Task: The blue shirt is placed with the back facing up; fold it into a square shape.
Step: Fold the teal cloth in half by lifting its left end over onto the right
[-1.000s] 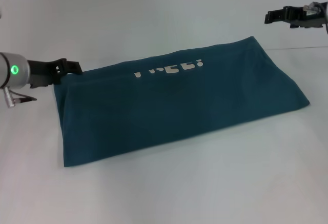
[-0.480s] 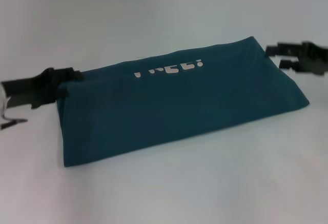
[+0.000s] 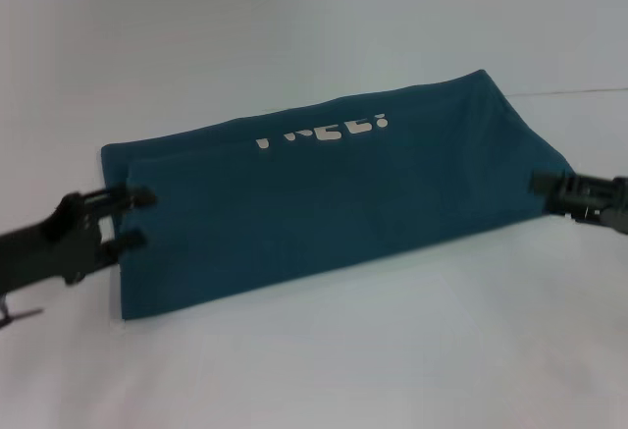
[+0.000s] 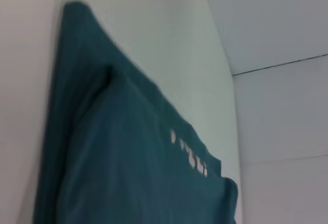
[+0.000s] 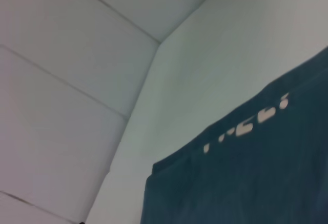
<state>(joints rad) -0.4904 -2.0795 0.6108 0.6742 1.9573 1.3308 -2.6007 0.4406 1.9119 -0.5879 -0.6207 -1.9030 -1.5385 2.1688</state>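
The shirt [image 3: 334, 198] lies on the white counter [image 3: 392, 350] already folded into a long band, white lettering [image 3: 324, 130] showing near its far edge; judging by that shape, the crosswise folds that would make it square are left. The left end effector [image 3: 137, 218], fingers spread, is at the band's left end; a second ago it was at the far-left corner; the right end effector [image 3: 549, 191], which I cannot tell is spread or pressed together, has moved almost level to the right end.

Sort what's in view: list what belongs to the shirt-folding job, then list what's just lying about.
Part of the job:
- blue shirt, already folded into a long band, white lettering showing
- left hand, open at the shirt's left end
- right hand, at the shirt's right end

Just lying about:
- nothing loose; only the white table under the shirt
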